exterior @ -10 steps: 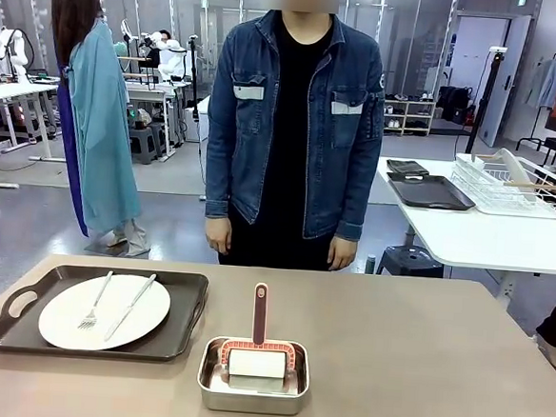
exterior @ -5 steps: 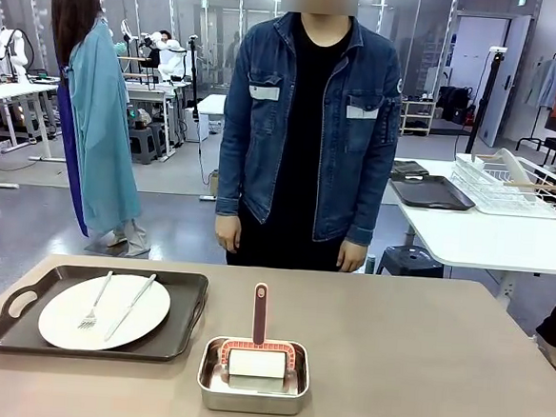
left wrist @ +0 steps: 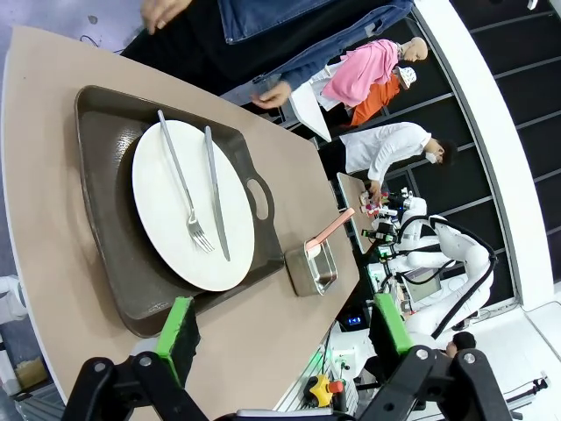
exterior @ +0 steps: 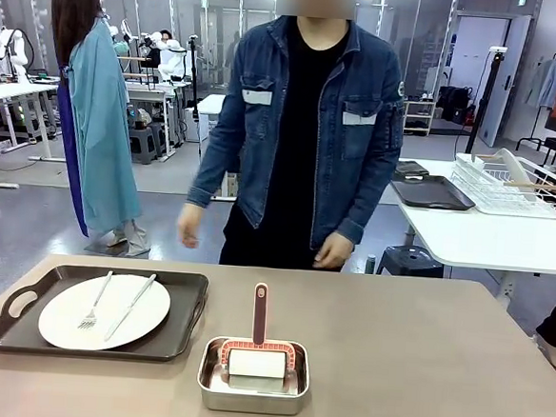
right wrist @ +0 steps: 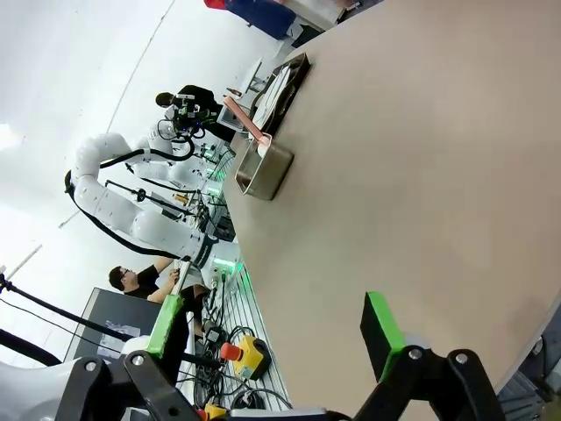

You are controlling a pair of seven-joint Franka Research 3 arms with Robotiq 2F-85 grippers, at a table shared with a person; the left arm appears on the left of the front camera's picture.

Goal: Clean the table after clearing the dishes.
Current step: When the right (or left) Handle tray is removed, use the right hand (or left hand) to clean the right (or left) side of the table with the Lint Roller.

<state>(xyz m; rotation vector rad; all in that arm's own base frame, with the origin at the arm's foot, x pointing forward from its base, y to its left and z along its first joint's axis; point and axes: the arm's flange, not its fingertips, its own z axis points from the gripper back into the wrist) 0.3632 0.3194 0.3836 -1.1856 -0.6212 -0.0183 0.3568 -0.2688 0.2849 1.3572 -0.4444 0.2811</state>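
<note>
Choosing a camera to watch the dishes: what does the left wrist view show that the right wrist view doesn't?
Left wrist view: the white plate seen from above, with the fork and knife lying on it, inside the dark tray, plus the person's hand beyond the table.

Right wrist view: a long bare stretch of table, with the tray edge-on.

Shared: the steel pan with the roller's reddish handle sticking out. The left gripper and right gripper each appear open and empty in their own view.

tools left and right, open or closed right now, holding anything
Left tool: open, holding nothing.
Right tool: open, holding nothing.
</note>
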